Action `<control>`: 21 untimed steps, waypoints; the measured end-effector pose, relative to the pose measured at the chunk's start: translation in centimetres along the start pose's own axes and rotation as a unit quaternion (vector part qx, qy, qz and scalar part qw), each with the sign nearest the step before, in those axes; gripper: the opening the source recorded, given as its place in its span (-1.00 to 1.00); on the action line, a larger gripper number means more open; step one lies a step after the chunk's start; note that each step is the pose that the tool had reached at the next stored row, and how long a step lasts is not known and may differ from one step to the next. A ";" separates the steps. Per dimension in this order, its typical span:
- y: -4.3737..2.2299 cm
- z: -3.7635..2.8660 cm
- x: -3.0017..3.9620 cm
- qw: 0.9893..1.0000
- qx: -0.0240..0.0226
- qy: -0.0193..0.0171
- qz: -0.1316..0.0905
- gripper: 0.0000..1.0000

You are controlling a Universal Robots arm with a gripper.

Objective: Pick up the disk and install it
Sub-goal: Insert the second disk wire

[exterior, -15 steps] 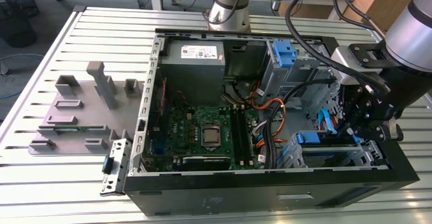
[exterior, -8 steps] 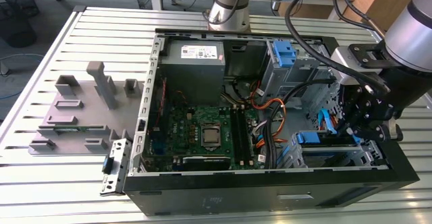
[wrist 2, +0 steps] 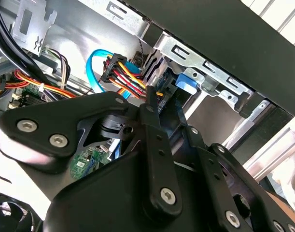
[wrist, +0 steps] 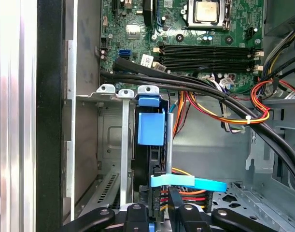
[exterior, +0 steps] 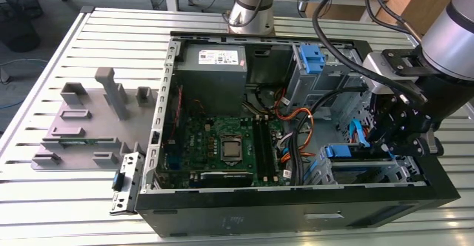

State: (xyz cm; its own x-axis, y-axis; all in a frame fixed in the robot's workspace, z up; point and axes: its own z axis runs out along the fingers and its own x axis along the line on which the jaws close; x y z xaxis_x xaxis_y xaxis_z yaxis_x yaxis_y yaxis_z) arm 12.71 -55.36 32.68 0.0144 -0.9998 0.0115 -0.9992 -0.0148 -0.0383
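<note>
The disk [wrist: 151, 128] stands on edge in a slot of the grey drive cage [wrist: 108, 125] at the case's front corner, its blue carrier frame and tab on top. In the exterior view the disk [exterior: 348, 151] is a black strip with blue ends at the top of the cage on the exterior view's right. My gripper [exterior: 381, 146] reaches down into the case over its cabled end. In the first wrist view the gripper [wrist: 157, 203] straddles the disk's edge, with the black fingers [wrist: 173, 203] part open around it. The second wrist view has the gripper [wrist 2: 164, 104] beside the blue tab [wrist 2: 186, 82].
A flat blue cable [wrist: 205, 183] and red-yellow power wires [wrist 2: 125, 72] lie right beside the fingers. Thick black cables [wrist: 186, 82] cross above the cage. The motherboard [exterior: 222, 146], power-supply box [exterior: 213, 63] and a blue latch tab [exterior: 312, 57] fill the case. Grey fixtures [exterior: 89, 124] stand outside the case.
</note>
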 end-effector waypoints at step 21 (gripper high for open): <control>-0.12 -2.69 0.03 1.000 0.000 0.000 0.000 -0.40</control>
State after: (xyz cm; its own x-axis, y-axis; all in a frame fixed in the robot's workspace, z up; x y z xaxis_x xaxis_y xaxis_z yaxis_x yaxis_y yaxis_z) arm 12.73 -55.37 35.37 0.0144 -0.9998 0.0114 -0.9992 -0.0148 -0.0382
